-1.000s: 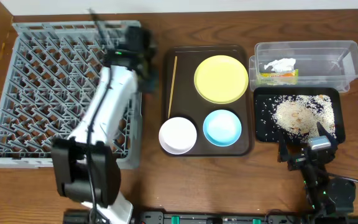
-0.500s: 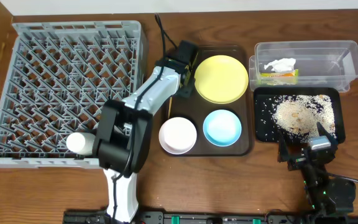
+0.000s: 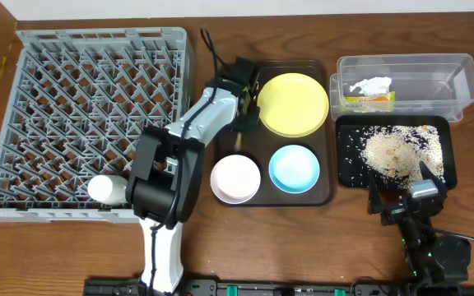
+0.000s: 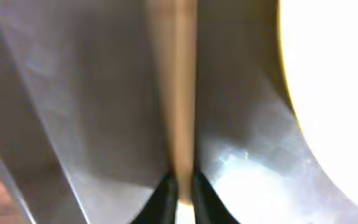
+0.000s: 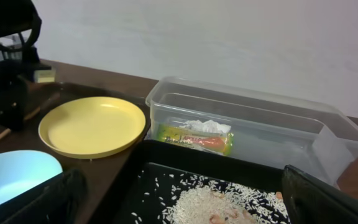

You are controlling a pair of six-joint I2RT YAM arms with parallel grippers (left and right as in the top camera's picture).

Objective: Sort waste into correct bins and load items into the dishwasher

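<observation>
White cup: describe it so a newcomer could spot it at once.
In the overhead view, find the big grey dish rack on the left. The white cup lies in its lower right corner, the only smooth white thing among grey pegs.

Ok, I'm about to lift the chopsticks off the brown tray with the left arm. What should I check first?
1. Chopsticks between the fingertips of the left gripper: ok, wood sits in the gap.
2. Grip closed firmly: cannot tell.
3. Both sticks caught: cannot tell, view blurred.
4. Yellow plate clear of the gripper: cannot tell, very close.
5. Dish rack has room: ok, only a white cup inside.
6. Right gripper out of the way: ok, open by the black tray.
</observation>
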